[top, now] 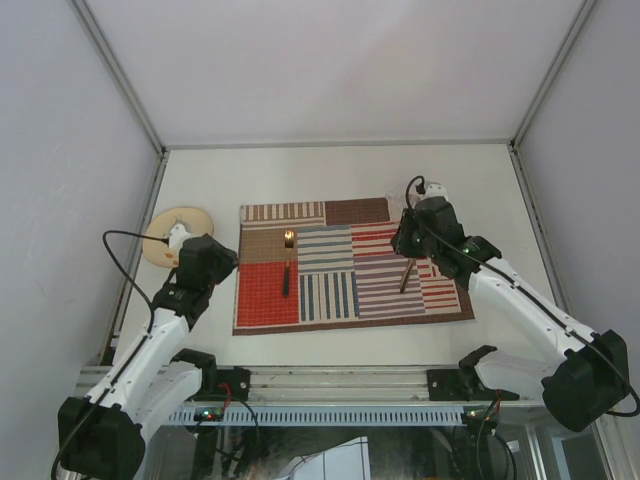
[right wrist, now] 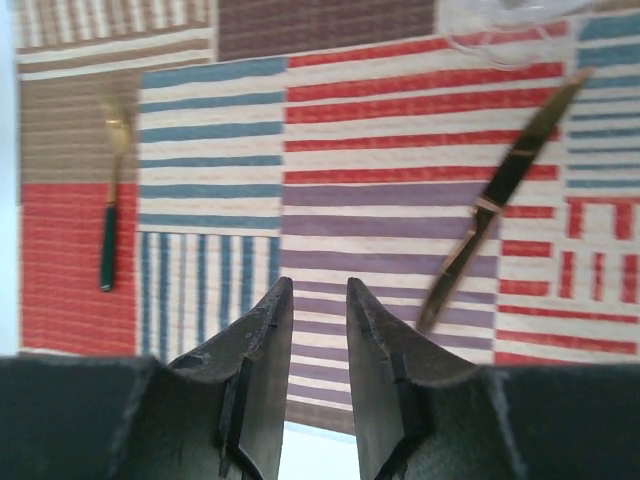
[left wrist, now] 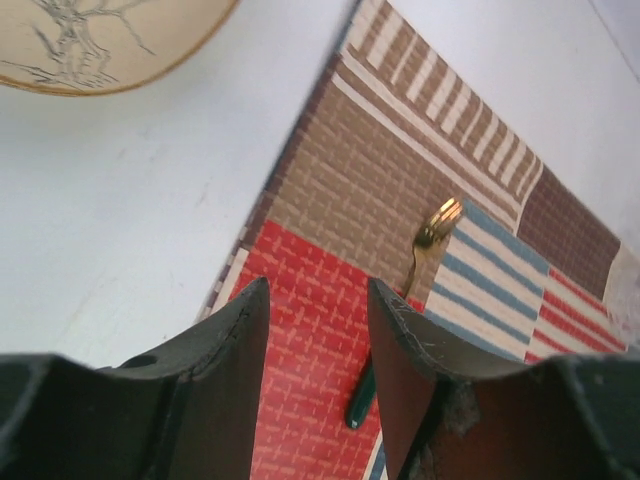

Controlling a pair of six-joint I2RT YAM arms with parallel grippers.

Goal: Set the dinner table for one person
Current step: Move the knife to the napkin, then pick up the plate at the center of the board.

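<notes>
The white dinner table [top: 330,175] carries a striped patchwork placemat [top: 350,265]. A fork [top: 287,262] with a gold head and dark green handle lies on the mat's left side. A dark-handled knife [top: 407,274] lies slanted on its right side. A cream plate [top: 178,235] sits on the table left of the mat. My left gripper [top: 230,265] hovers over the mat's left edge, open and empty, with the fork [left wrist: 359,400] just right of its fingers. My right gripper [top: 404,243] is open by a narrow gap, empty, above the mat [right wrist: 380,200] left of the knife [right wrist: 497,195].
A clear glass [right wrist: 490,30] stands at the mat's far right corner. Aluminium rails edge the table, and white walls enclose it on three sides. The plate [left wrist: 100,40] shows a drawn tree pattern. Bare table [left wrist: 130,220] lies between plate and mat.
</notes>
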